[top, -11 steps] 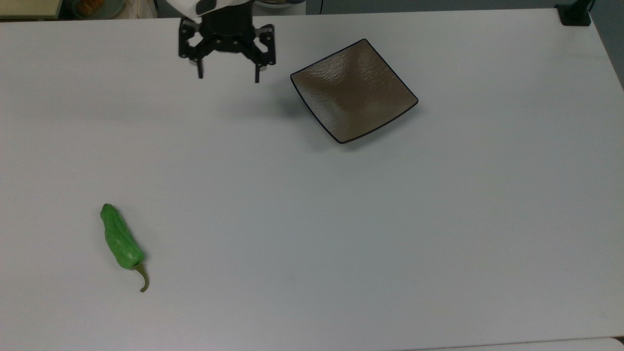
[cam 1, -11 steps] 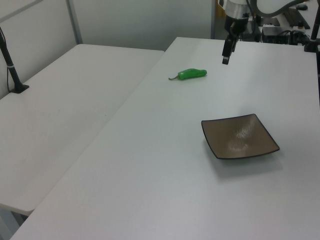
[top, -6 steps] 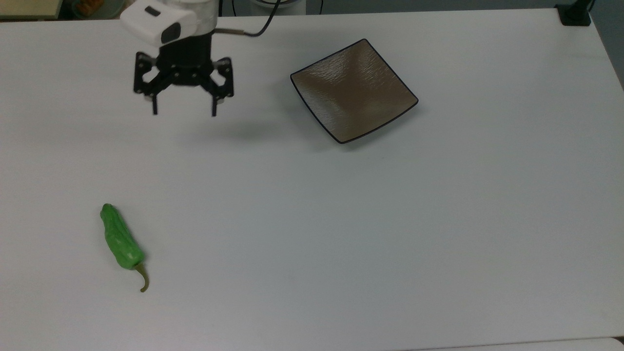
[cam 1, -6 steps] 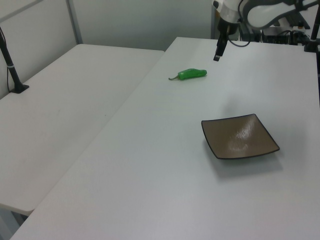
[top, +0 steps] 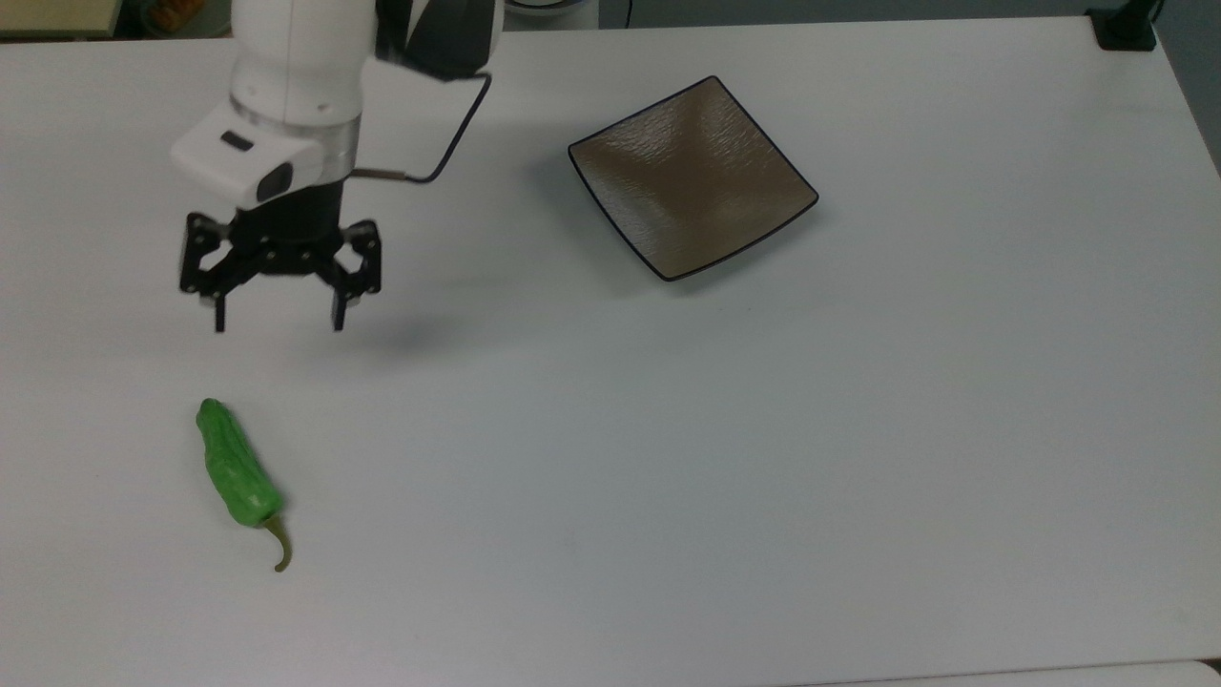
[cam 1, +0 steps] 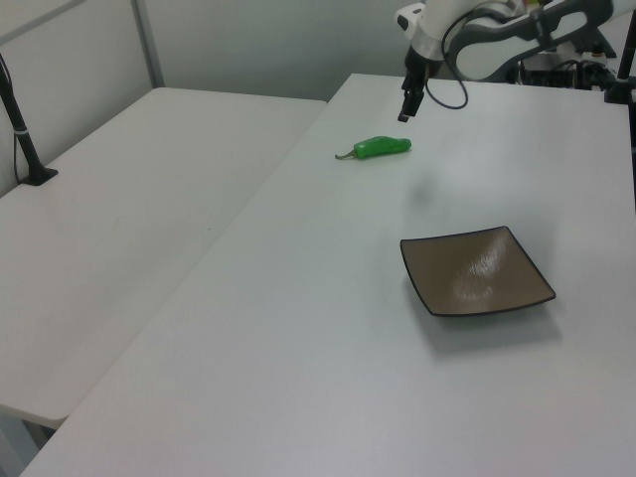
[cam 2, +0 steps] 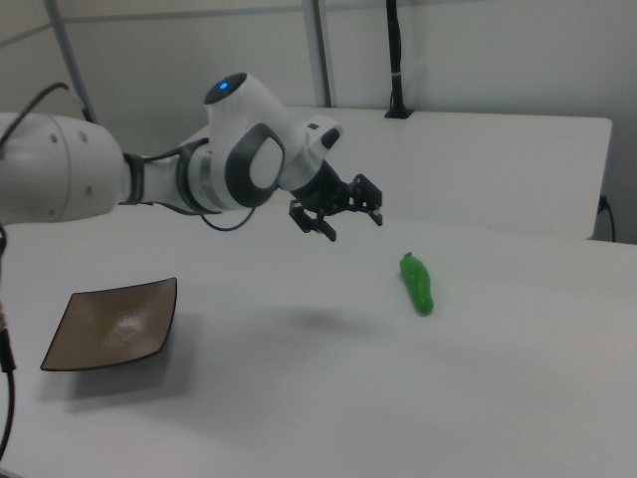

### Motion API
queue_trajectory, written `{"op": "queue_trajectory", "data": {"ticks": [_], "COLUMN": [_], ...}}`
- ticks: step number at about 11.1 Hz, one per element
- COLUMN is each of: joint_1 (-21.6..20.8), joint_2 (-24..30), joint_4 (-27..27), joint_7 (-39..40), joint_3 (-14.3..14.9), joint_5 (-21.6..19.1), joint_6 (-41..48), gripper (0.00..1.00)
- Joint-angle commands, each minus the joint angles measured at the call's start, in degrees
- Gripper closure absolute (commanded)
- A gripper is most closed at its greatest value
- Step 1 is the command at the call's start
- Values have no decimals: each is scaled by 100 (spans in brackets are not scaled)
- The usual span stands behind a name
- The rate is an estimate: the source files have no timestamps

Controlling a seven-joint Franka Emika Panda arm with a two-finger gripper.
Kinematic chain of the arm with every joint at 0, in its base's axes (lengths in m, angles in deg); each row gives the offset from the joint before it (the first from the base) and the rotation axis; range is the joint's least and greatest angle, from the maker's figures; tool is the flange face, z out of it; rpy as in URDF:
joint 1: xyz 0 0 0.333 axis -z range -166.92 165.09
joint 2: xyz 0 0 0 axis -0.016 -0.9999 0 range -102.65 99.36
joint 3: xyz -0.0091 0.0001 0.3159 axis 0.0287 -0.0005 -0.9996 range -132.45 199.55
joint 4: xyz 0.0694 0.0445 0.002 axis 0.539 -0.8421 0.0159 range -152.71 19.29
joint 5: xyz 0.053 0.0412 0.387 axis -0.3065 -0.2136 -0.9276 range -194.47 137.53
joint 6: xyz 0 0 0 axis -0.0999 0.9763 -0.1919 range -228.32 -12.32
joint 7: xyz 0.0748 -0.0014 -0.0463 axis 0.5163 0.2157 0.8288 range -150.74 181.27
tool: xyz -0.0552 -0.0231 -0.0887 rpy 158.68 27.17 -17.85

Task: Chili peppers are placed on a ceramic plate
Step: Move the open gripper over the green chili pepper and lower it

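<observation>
A bright green wrinkled chili pepper [top: 235, 470] [cam 1: 383, 147] [cam 2: 417, 283] lies on the white table at the top view's lower left, its curved brown stem pointing down. The square brown-grey ceramic plate [top: 692, 176] [cam 1: 475, 270] [cam 2: 113, 323] sits bare at the top view's upper middle. My black gripper [top: 278, 327] [cam 1: 404, 114] [cam 2: 354, 229] hangs open in the air, nothing between its fingers. It hovers above the table between plate and pepper, a short way from the pepper's blunt end and far left of the plate in the top view.
The white table [top: 668, 458] stretches wide around both objects. A second white table [cam 1: 119, 229] adjoins it on the left view's left. A black post base [top: 1124, 27] stands at the top view's upper right corner. The arm's cable [top: 448, 143] loops beside the wrist.
The open gripper has travelled from near the plate's left side toward the pepper, moving down and left in the top view. Pepper and plate have stayed put.
</observation>
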Motion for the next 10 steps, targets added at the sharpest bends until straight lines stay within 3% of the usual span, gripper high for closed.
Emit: {"op": "queue_trajectory", "data": {"ticks": [1,6,8,10], "joint_1": [244,622,937,1096], "joint_2": [-846,-1936,-2332,-2369], "joint_4": [673,1657,1956,1949], "joint_7": [32,-39,-39,-152], "joint_3": [13,-66,-424,-672], "joint_5": [125,81,107,37], "joint_6": [-847,-1368,-1570,-1571], "gripper": [0,0,0,0]}}
